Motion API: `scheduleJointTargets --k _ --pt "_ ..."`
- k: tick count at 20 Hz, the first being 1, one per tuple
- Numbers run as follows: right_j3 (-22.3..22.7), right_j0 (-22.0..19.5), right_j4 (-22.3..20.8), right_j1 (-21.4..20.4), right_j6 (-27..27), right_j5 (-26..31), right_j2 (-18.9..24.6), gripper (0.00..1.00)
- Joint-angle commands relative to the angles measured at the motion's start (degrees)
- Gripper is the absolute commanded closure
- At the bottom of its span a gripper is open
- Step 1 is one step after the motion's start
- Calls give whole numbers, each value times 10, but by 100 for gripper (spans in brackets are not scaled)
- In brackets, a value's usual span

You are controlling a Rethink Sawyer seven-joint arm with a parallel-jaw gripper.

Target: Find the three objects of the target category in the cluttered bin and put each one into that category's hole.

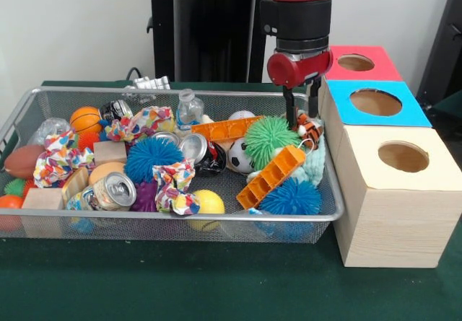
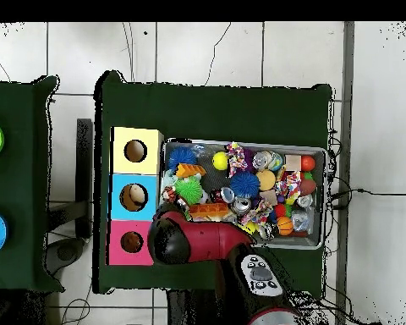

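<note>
While toys crowd the mesh bin (image 1: 14, 119), 3 holed boxes (image 1: 393, 191) stand beside it.

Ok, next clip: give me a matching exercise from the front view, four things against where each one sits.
Things:
1. pincer
2. soda can
3. green spiky ball
4. red-topped box

Places:
A. near the bin's front wall, left of the yellow ball
B. farthest of the three boxes
C. right part of the bin, above the orange block
D. over the bin's far right corner, above the small tiger toy

Pairs: 1-D, 2-A, 3-C, 4-B
</note>
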Motion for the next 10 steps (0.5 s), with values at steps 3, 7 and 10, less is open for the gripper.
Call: scheduleJointTargets --k 3,7,10 --pt "-57 -8 -12 1 69 60 15 0" --pt "-57 -11 -11 -4 67 67 18 0" --pt "-53 -20 -8 -20 59 90 28 0"
